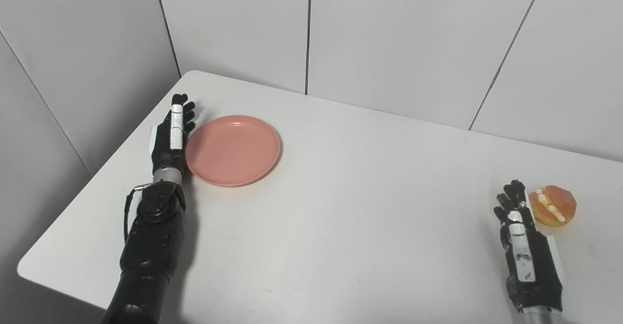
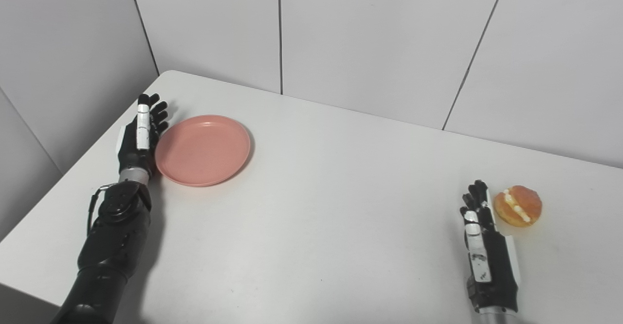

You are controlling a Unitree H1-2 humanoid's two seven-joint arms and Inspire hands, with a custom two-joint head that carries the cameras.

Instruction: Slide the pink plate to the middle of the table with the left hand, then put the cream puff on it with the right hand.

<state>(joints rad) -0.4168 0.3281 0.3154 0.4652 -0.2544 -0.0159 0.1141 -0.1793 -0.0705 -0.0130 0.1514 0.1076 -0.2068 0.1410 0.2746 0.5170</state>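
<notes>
Plate (image 1: 232,150) sat at table's (image 1: 340,226) 10 o'clock, left hand (image 1: 171,136) flat and empty against its 9 o'clock rim. Stiff, light, probably slides easily: push there. Puff (image 1: 552,205) at 4 o'clock, soft, squashable; right hand (image 1: 523,239) empty, fingers spread, beside it.

Left hand (image 1: 170,136) stretched forward on edge, fingers straight and apart, holding nothing — forearm rising from the lower left corner, wrist slightly bent. Right hand (image 1: 523,239) low at the right, fingers extended and loosely apart, empty — only hand and wrist in view.
</notes>
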